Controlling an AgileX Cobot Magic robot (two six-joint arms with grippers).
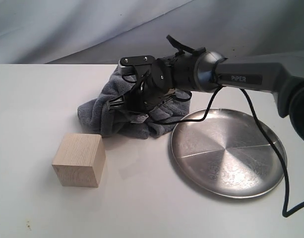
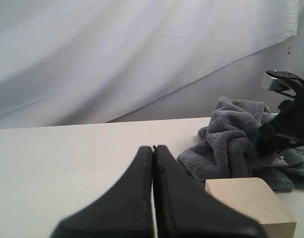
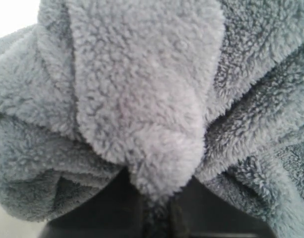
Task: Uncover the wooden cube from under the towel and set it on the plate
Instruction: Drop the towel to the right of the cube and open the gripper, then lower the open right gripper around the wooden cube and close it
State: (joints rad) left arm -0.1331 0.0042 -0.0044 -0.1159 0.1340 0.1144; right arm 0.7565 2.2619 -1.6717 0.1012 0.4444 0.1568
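Note:
The wooden cube (image 1: 79,159) stands uncovered on the white table at the front left; its corner (image 2: 251,204) also shows in the left wrist view. Behind it lies the bunched blue-grey towel (image 1: 108,113), also seen as a heap (image 2: 231,141) past the cube. My right gripper (image 1: 137,101) reaches across from the right and is shut on a fold of the towel (image 3: 142,99), which fills its wrist view. The silver plate (image 1: 228,151) lies to the right with nothing on it. My left gripper (image 2: 153,151) is shut on nothing, high over the table beside the cube.
A black cable (image 1: 271,144) from the right arm hangs across the plate's far side and down its right rim. A pale cloth backdrop (image 1: 67,29) closes the back of the table.

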